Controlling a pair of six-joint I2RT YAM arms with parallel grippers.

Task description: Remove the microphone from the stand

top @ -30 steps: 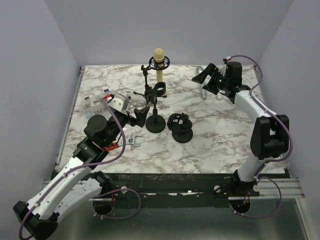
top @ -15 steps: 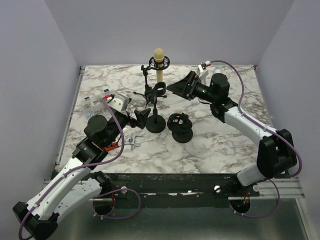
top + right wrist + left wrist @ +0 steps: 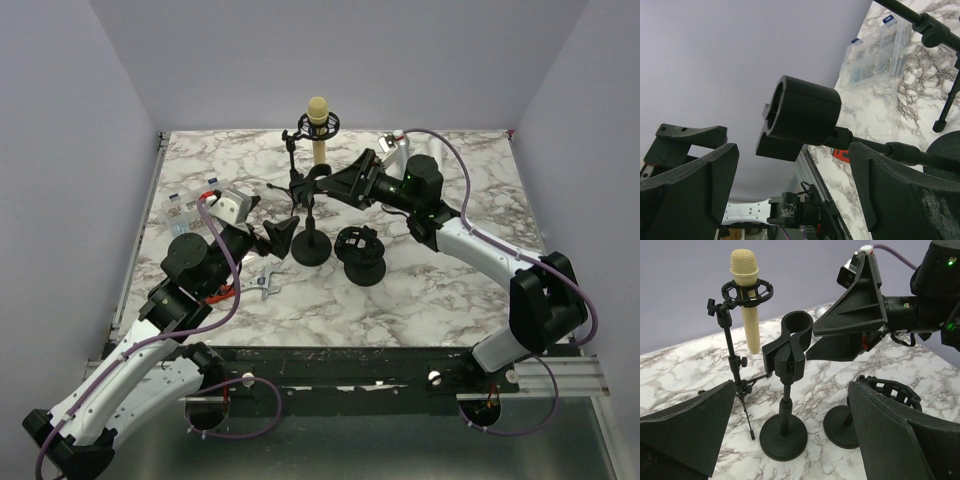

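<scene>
From above, the microphone (image 3: 318, 125) is seen upright in a ring mount on the tripod stand (image 3: 292, 178) at the far middle of the table (image 3: 450, 290), well apart from the left gripper. The left wrist view alone shows its cream grille and body (image 3: 746, 300) from the side, with the right gripper (image 3: 812, 344) spread wide just beside the empty clip (image 3: 790, 347) of the round-base stand (image 3: 786, 432). In the right wrist view that clip (image 3: 802, 117) is framed between the open fingers (image 3: 690, 185), with no contact seen, and a clear parts box (image 3: 875, 55) is shown behind. The left gripper (image 3: 283, 232) is held wide open near the round base, with nothing gripped. Three stands are counted: the tripod, the clip stand, and a short stand with an empty ring mount (image 3: 360, 255). One microphone and one small metal clamp (image 3: 266, 283) are counted. The surface is white marble with grey veins, enclosed by plain lavender walls (image 3: 80, 120).
</scene>
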